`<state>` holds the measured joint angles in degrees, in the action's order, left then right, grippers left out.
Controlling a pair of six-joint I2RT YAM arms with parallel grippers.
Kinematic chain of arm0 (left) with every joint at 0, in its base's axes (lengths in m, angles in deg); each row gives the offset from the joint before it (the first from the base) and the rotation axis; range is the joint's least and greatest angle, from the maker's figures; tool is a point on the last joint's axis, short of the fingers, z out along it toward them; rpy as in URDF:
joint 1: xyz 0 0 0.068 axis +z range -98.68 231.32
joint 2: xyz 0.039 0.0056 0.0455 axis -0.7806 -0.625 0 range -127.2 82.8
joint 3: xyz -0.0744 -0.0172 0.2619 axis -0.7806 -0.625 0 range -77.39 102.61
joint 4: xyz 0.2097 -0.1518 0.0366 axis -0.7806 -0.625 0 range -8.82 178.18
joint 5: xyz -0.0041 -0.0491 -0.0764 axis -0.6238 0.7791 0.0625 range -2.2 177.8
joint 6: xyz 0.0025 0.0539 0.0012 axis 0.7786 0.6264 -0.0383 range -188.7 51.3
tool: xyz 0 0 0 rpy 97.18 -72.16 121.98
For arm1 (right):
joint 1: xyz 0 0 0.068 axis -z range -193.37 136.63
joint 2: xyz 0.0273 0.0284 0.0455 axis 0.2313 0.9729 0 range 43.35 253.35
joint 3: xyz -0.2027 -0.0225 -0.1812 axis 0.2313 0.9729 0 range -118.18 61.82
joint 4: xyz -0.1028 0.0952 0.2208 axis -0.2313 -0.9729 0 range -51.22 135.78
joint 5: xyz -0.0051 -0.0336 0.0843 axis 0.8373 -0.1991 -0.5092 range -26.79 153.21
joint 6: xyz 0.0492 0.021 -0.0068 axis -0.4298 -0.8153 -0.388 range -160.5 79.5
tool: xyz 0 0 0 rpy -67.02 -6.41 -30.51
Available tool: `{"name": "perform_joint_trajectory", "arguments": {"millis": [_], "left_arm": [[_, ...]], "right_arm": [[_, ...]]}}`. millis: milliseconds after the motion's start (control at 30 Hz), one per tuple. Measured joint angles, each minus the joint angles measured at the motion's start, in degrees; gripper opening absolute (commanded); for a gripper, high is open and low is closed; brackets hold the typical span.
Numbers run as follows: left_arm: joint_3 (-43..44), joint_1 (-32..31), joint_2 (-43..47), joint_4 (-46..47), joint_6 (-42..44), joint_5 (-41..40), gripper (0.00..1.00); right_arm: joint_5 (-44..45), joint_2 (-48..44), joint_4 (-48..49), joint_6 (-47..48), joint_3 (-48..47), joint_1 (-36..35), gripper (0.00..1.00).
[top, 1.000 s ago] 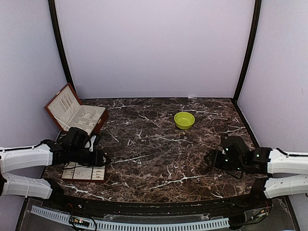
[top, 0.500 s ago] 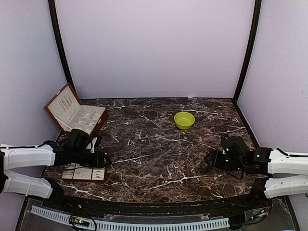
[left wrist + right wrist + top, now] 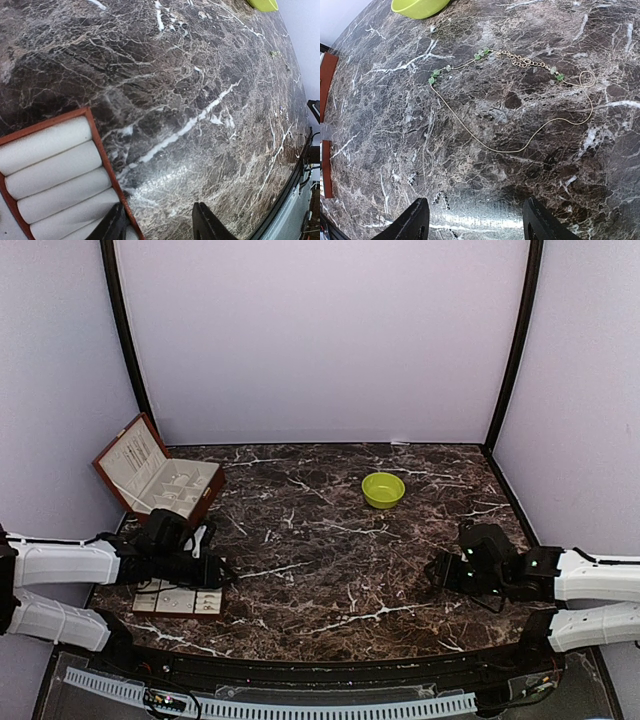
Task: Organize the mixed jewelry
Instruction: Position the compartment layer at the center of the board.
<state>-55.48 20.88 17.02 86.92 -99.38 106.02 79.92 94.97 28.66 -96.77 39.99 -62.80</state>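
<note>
Note small shift against one second back: left gripper (image 3: 215, 575) slightly farther right and nearer, now over right edge of cream tray (image 3: 170, 600). No change at right gripper (image 3: 437, 568).

Read left pincer as spread in wrist view, nothing between its tips, low at tray's red-brown rim. See no ring seated in visible foam ring rolls (image 3: 50, 170). Read right pincer as spread too, holding nothing, above marble table (image 3: 320, 540).

Locate jewelry: thin gold chain with green beads (image 3: 481, 55) loose on marble, between green bowl (image 3: 383, 490) and right gripper. Also tiny specks (image 3: 440, 200) close to right fingertips, kind unclear. From overhead, make out faint pale bits in tray's near compartments, too small to name. Find open wooden box (image 3: 160, 480) at far left, contents not readable.

Judge task early: chain not yet picked, most sorting left.
</note>
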Motion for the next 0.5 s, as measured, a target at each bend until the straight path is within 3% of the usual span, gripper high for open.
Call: {"name": "perform_joint_trajectory", "arguments": {"millis": [500], "left_arm": [[0.44, -3.5, -5.68, 8.17, -0.66, 5.29, 0.46]], "right_arm": [[0.0, 1.27, 0.37, 0.02, 0.0, 0.0, 0.65]]}}
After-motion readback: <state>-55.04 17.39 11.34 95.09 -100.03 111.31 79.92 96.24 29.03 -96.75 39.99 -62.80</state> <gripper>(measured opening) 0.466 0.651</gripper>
